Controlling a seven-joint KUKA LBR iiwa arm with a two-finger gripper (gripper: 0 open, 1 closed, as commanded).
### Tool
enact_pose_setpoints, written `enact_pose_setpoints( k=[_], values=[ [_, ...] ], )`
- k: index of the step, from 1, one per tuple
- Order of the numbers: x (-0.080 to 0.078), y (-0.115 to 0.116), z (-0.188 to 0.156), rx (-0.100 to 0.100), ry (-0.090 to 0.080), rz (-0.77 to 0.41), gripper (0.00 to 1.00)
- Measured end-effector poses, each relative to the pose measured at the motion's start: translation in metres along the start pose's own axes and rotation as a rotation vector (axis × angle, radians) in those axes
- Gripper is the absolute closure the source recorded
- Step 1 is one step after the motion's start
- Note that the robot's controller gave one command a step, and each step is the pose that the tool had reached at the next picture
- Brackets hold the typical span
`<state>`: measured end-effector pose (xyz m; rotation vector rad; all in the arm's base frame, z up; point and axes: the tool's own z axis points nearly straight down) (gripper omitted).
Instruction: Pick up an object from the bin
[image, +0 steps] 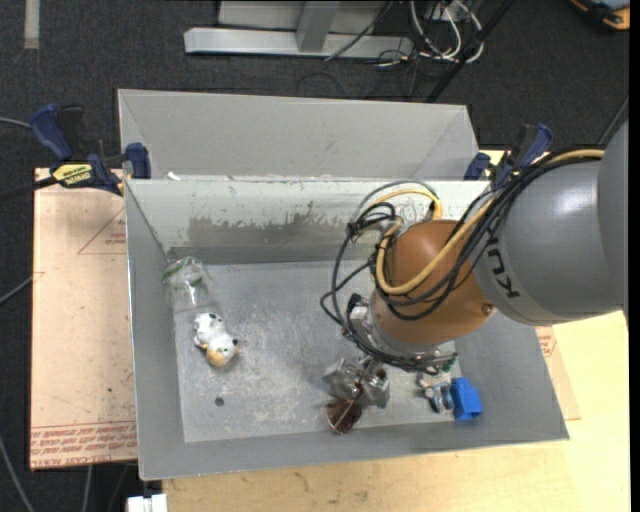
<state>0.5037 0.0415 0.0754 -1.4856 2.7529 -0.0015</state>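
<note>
Near bin (150, 330) front edge, claw (358, 385) hangs just above dark brown object (343, 414); blue piece (464, 398) near, rightward; claw spread: cannot tell.

The claw (362, 385) hangs low in the grey bin (290, 215), with a dark brown thing (343, 414) lying just below its tip. A blue block (465, 398) lies near it on the view's right. A small white-and-tan toy animal (215, 344) and a clear plastic piece (185, 280) lie well apart from it on the left.
</note>
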Motion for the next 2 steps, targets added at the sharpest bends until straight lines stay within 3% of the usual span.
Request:
enact_pose_setpoints(
  k=[1, 2],
  values=[
    [0.019, 0.005, -0.033, -0.008, 0.009, -0.001, 1.00],
    [0.001, 0.001, -0.083, -0.011, 0.012, -0.014, 1.00]
  ],
)
